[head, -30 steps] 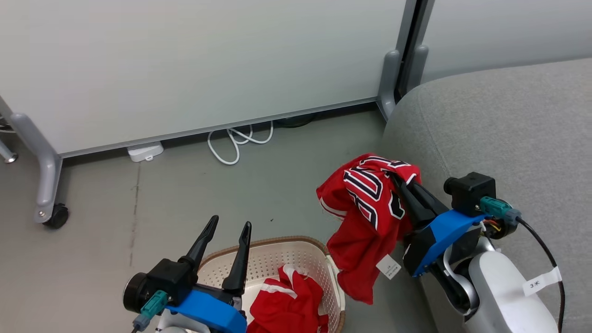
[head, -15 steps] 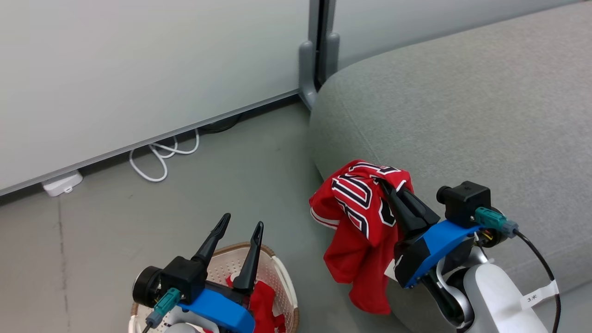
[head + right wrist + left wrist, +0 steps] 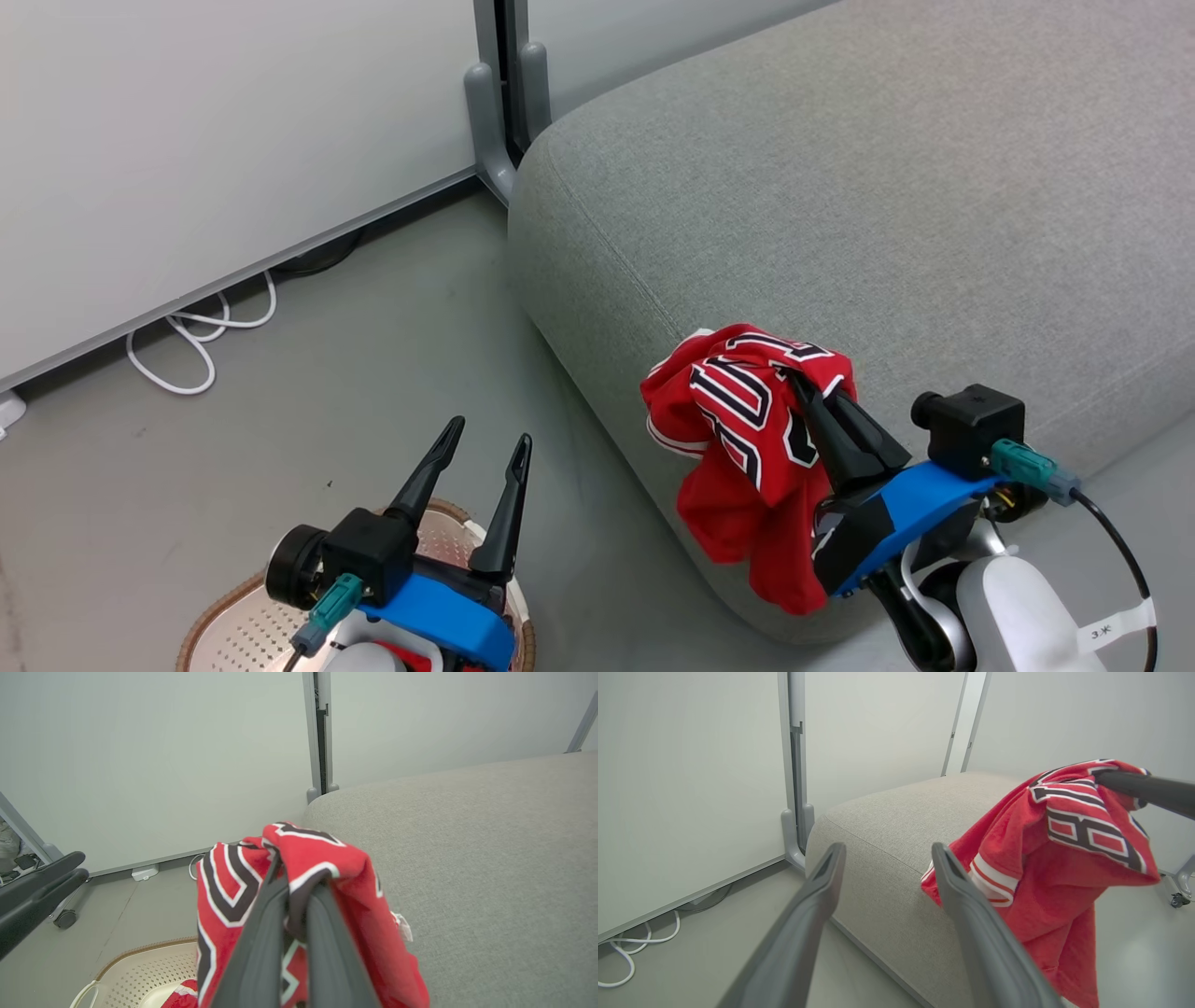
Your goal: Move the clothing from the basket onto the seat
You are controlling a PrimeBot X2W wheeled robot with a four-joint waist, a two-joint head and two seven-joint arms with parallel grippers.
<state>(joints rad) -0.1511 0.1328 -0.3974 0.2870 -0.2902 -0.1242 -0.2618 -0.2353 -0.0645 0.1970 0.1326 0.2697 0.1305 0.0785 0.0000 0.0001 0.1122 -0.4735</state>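
My right gripper is shut on a red jersey with black white-outlined letters. The jersey hangs bunched over the front edge of the light-grey seat. In the right wrist view the jersey drapes over my fingers and hides their tips. My left gripper is open and empty above the cream basket at the lower left. Its fingers point toward the seat and the jersey. A red garment lies in the basket.
Pale partition panels stand behind, with a grey post foot at the seat's far corner. A white cable loops on the grey floor by the panel. A caster wheel sits at the left.
The head view has swung right, so seat and panels shifted left and the basket slid to the bottom left. The jersey, still held, has gone from beside the seat to over its edge.
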